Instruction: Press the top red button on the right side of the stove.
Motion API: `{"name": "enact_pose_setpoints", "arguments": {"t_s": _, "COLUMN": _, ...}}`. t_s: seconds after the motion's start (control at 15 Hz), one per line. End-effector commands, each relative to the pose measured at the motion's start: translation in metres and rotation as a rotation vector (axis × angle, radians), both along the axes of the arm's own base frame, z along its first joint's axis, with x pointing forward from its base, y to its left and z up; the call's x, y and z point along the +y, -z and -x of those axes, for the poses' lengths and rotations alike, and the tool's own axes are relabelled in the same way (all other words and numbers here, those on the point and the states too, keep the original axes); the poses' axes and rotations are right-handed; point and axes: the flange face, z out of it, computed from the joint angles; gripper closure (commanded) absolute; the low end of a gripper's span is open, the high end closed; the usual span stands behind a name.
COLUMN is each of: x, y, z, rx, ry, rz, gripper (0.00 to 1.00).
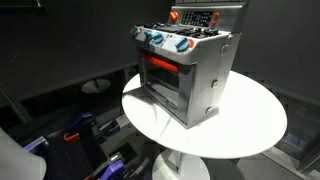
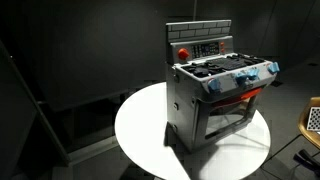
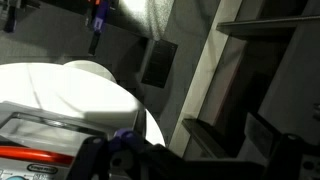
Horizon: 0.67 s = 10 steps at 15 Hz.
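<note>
Although the room is dim and dark-walled in an exterior view, a round white table (image 1: 255, 125) with a smooth, matte top stands out. The stove (image 1: 190, 75), a boxy silver-grey toy range, sits toward the 10 o'clock side of that top. Its oven handle is red, blue knobs (image 1: 157, 39) line the front edge, and a round red knob (image 1: 175, 16) shows on the raised back panel. In an exterior view from another angle, the stove (image 2: 215, 95) stands toward 3 o'clock on the table (image 2: 140, 125), with bare dark walls behind, and the red knob (image 2: 183, 52) sits at the panel's 9 o'clock edge. In the wrist view the table (image 3: 70, 95) curves across the left, and only a corner of the stove (image 3: 35, 150) shows at 7 o'clock, with an orange strip. The gripper (image 3: 190, 165) comes in from 6 o'clock, its dark fingers (image 3: 92, 160) spread wide with nothing between them.
</note>
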Motion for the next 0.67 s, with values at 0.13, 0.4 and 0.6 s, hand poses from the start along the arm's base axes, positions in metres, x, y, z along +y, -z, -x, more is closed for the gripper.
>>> {"name": "enact_pose_setpoints", "arguments": {"t_s": 0.13, "x": 0.0, "y": -0.0011, "z": -0.0001, "rx": -0.001, "ry": 0.0, "rz": 0.0, "gripper": 0.0}}
{"name": "enact_pose_setpoints", "arguments": {"t_s": 0.4, "x": -0.0001, "y": -0.0012, "z": 0.0, "rx": -0.001, "ry": 0.0, "rz": 0.0, "gripper": 0.0}}
{"name": "enact_pose_setpoints", "arguments": {"t_s": 0.6, "x": -0.0037, "y": -0.0043, "z": -0.0051, "rx": -0.011, "ry": 0.015, "rz": 0.01, "gripper": 0.0}}
